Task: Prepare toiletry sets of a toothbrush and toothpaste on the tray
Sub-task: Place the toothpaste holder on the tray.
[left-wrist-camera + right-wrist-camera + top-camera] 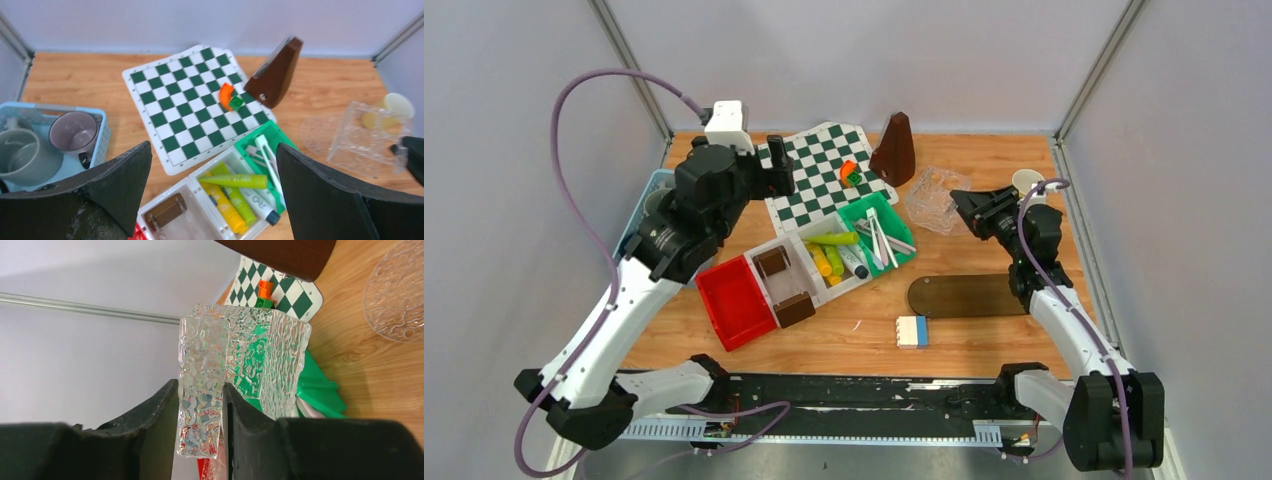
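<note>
Yellow and green tubes (235, 181) lie in a white bin (796, 262), and whitish toothbrushes (267, 160) lie in the green bin (894, 215) beside it. Two mugs, grey-green (20, 155) and grey (75, 132), stand in a light blue basket (102, 135) at the left. The dark oval tray (969, 295) lies bare at the right. My left gripper (212, 150) hangs open and holds nothing, high above the bins, near the chessboard edge. My right gripper (200, 385) is shut on the wall of a clear textured glass cup (245, 355), lifted and tilted behind the tray.
A green-and-white chessboard (819, 165) with an orange-and-green piece (850, 173) lies at the back, a brown wedge-shaped box (894, 150) beside it. A red bin (734, 300), brown blocks (792, 310), a blue-white block (913, 331), a clear disc (400, 290) and a cream cup (1027, 180) are also here.
</note>
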Robot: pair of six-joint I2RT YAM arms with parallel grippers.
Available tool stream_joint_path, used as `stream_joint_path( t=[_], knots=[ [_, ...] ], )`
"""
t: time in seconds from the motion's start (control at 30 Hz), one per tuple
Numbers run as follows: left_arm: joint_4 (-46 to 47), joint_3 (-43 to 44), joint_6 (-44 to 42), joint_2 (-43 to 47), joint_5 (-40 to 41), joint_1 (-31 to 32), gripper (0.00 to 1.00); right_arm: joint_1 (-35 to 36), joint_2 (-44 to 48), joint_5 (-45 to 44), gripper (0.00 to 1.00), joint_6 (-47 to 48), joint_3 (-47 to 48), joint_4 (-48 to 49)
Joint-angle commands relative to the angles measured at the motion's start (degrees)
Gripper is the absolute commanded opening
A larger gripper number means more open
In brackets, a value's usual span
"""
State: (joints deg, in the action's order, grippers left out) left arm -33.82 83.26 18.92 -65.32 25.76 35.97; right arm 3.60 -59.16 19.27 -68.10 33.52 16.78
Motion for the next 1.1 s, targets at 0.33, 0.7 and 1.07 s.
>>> stream_joint_path(
  t=[0.33,0.7,1.07],
  knots=[
    [3.39,-4.44,-1.30,3.63,-2.86,-6.14,1.00,-2.01,-2.34,-16.78,0.00,-2.52,-2.57,7.17],
    [15.43,-20.38,-7.10,14.18,3.79,-11.16,1.00,-2.89,-12.40,-29.17,0.00,-7.89,-4.42,16.25],
    [19.13,-25.43,-10.26,17.15,5.00,-12.39,1.00,-2.89,-24.92,-32.37,0.00,-10.24,-4.47,26.73]
  ],
)
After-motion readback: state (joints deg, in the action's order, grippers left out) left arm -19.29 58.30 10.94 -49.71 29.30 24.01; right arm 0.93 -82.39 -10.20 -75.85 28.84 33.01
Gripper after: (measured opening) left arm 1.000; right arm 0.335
